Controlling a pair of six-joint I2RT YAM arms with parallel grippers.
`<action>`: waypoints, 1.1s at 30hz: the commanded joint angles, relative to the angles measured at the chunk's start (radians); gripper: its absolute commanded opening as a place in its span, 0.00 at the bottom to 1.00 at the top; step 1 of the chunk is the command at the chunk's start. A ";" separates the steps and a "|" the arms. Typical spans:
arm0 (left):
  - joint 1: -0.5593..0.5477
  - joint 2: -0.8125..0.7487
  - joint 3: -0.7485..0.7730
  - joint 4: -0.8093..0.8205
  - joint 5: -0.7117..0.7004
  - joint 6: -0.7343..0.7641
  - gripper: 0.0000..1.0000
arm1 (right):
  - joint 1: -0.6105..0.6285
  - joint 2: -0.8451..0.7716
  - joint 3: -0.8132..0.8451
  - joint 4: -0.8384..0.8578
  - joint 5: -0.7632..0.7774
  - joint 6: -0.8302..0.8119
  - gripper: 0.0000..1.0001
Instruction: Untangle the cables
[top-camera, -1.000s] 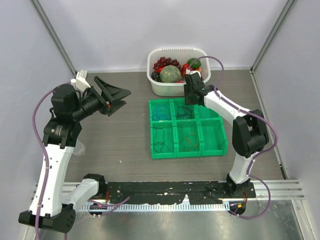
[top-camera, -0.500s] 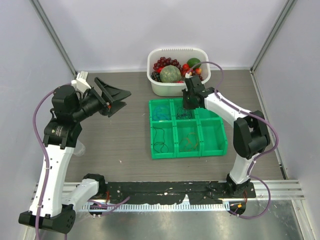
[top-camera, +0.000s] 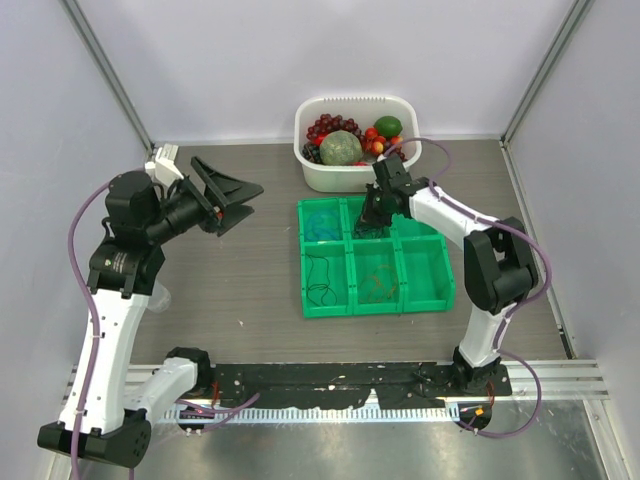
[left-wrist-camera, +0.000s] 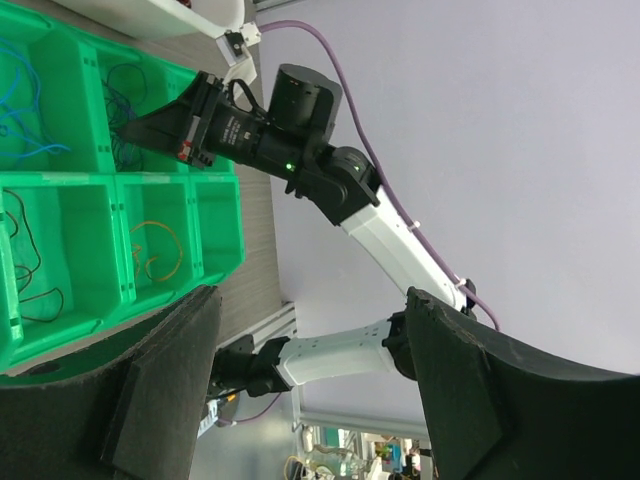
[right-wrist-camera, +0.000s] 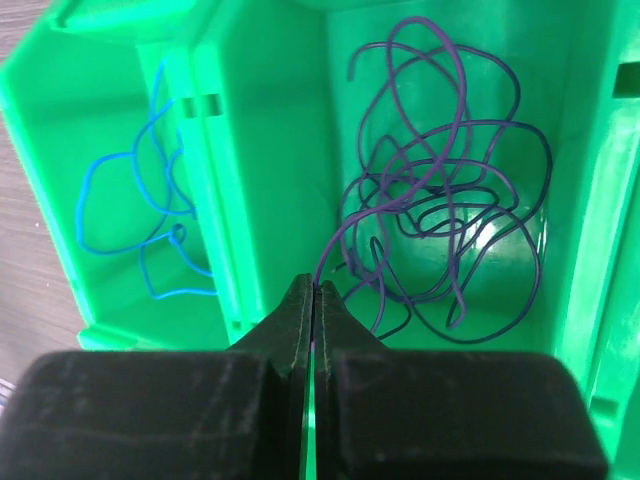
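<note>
Left side: my left gripper (top-camera: 250, 197) hangs raised above the grey wood-grain table (top-camera: 230, 290), jaws spread wide, holding nothing. I judge it is parked there to keep out of the tray's way.

Centre: the green plastic six-compartment tray (top-camera: 304, 270) carries one cord in each of four compartments, which I read as the cords lying separated.
- Back-left compartment: the thin teal cable (right-wrist-camera: 135, 200), a loose flat coil.
- Front-left compartment: the thin black cable (top-camera: 320, 278).
- Back-middle compartment: the thin purple cable (right-wrist-camera: 440, 200), several overlapping loops on the floor.
- Front-middle compartment: the thin orange cable (top-camera: 378, 285).

Right side: my right gripper (right-wrist-camera: 313, 300) reaches down into the back-middle compartment at its near wall. Its jaws are clenched on a single purple strand that rises from the coil to the tips.

Judgement: I hold one outer strand rather than the whole bunch so that a lift can draw the loops apart. The risk is that crossed loops tighten into a knot, or that the thin strand slips free
</note>
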 joint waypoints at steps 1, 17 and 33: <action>0.005 -0.034 -0.011 0.013 0.031 -0.002 0.78 | -0.003 0.042 0.033 0.019 -0.035 0.059 0.01; 0.005 -0.069 -0.019 -0.013 0.058 -0.007 0.78 | 0.009 -0.173 0.083 -0.181 0.146 -0.134 0.56; 0.003 -0.225 -0.091 -0.092 0.116 -0.020 0.78 | 0.008 -0.677 -0.080 -0.261 0.229 -0.187 0.58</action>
